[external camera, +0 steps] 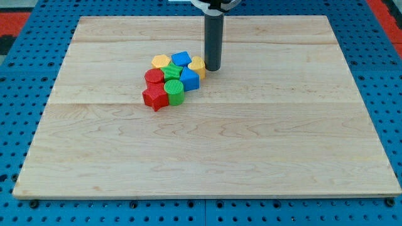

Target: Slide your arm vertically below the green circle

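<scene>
My tip [213,68] rests on the wooden worktop [251,144], in its upper half and about midway across. The rod [213,41] rises straight up from it and leaves the frame at the view's top, where a white and black mount [217,4] shows. The end effector here is only this plain rod, so it has no parts that could stand apart, together, or clamped on anything. All the blocks sit in one tight cluster just to the view's left of my tip. The green circle [175,91] is at the cluster's lower edge, below and to the left of my tip, and apart from it. Touching the circle on its left is a red star [154,98], the lowest-left block of the group. Above that star lies a red round block [153,77]. A green star [171,71] sits in the middle of the cluster, just above the green circle. A blue block [189,79] lies to the circle's upper right, and a second blue block [181,59] stands at the top of the group. A yellow hexagon [161,61] is at the cluster's upper left, beside that blue block. A second yellow block [196,65] is at the cluster's right edge, and my tip is right against it or just beside it; I cannot tell which. The worktop lies on a blue pegboard [19,94] that frames it on all sides.
</scene>
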Robot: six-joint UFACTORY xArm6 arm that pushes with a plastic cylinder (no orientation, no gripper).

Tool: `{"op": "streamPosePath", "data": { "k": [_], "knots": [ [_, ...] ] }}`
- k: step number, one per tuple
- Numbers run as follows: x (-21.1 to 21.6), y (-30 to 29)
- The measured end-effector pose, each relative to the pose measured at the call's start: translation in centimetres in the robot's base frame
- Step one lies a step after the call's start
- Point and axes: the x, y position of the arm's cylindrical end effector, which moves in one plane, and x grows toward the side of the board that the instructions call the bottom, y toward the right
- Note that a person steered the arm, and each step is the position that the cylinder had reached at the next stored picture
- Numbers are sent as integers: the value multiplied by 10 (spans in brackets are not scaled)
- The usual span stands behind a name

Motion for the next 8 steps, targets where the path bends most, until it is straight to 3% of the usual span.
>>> {"op": "streamPosePath", "data": {
  "k": [5,6,7,8],
  "knots": [
    [16,3],
    [80,51],
    [132,47],
    [166,-18]
  ]
}}
